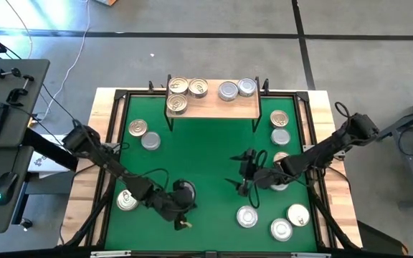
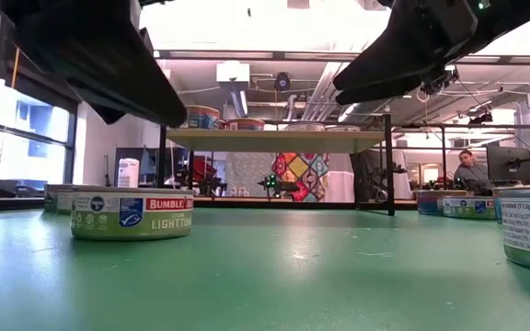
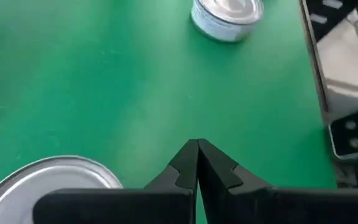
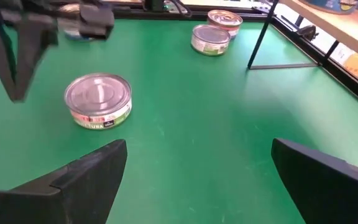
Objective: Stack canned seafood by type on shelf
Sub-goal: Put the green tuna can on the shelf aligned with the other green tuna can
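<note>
The shelf (image 1: pixel 214 106) stands at the table's far edge on thin black legs. On it are three gold-lidded tins (image 1: pixel 178 87) at its left and two silver ones (image 1: pixel 236 89) at its right. More tins lie flat on the green table, among them a gold one (image 1: pixel 127 201) and a silver one (image 1: pixel 247 216). My left gripper (image 3: pixel 197 148) is shut and empty, above the mat near the front edge, beside a silver tin (image 3: pixel 48 183). My right gripper (image 4: pixel 197 149) hangs open over bare mat right of centre, holding nothing.
Two tins (image 1: pixel 143 135) lie at the left near the shelf, and a row (image 1: pixel 280 127) runs along the right side. Three more (image 1: pixel 290 222) sit at the front right. A black frame (image 1: pixel 113 143) rims the table. Bare mat lies at the centre.
</note>
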